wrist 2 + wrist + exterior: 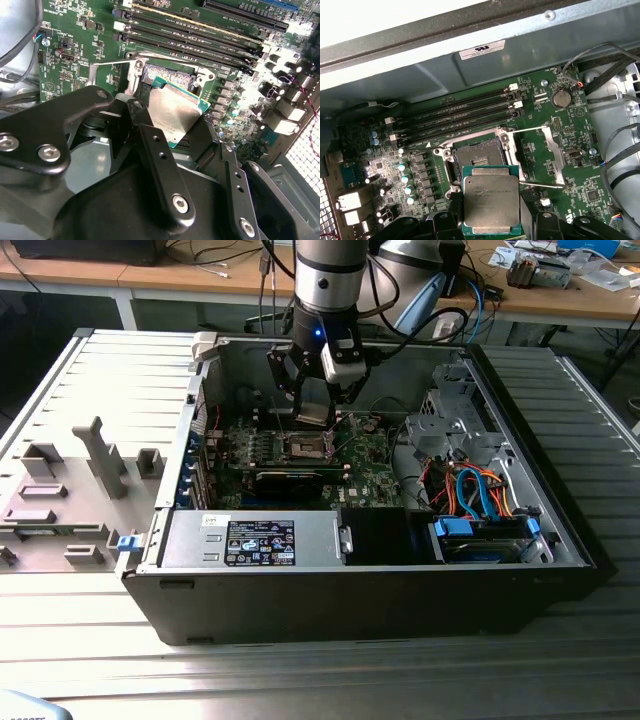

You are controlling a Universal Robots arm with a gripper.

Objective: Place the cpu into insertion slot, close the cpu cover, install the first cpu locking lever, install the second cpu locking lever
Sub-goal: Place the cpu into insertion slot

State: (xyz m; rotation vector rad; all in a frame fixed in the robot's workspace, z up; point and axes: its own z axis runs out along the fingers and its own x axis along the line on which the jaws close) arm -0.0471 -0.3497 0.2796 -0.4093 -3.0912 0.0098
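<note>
While the end effector [492,230] pinches the cpu [491,202] by opposite edges near the uncovered insertion slot [479,156], it is judged light, stiff and fragile; edges are the proper hold.

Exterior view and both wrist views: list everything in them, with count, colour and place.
case: one, black and grey, open, on the ribbed table.
motherboard: one, green, inside the case.
insertion slot: one, dark with silvery rim, on the motherboard, empty.
cpu cover: one, silvery, swung open beside the slot.
cpu: one, silver-grey, held by the slot, not seated.
expansion card: one, black, next to the slot.
cables: several, orange and blue, exterior view's right of the case.
coin cell: one, silver, on the motherboard.
gripper: one, black, shut on the cpu.
arm: one, silver-grey, over the case.
</note>
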